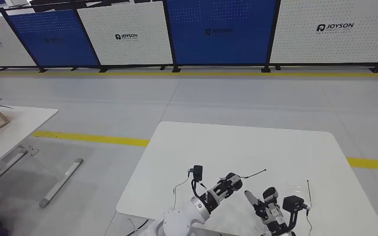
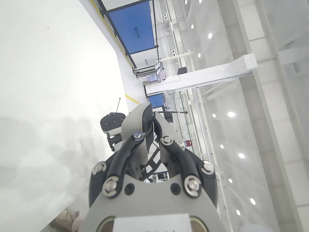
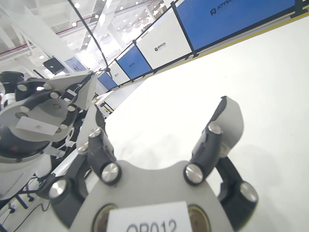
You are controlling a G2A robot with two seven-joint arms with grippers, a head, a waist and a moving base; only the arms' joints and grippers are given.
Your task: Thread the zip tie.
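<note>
A thin black zip tie [image 1: 253,173] sticks out over the white table [image 1: 236,147] from my left gripper [image 1: 234,179]. That gripper [image 2: 153,118] is shut on the zip tie [image 2: 170,112], whose free strap points away from the fingertips. In the right wrist view the left gripper [image 3: 84,85] sits close by, and the zip tie [image 3: 91,34] runs up from it in a long curve. My right gripper [image 3: 161,112] is open with nothing between its fingers, just beside the left one and low over the table. In the top view the right gripper [image 1: 260,195] is near the table's front edge.
A second thin black strip [image 1: 308,190] lies on the table by the right arm. Blue and white partition panels [image 1: 218,32] stand far behind, past a yellow floor line [image 1: 88,138]. Another table [image 1: 23,121] is at the left.
</note>
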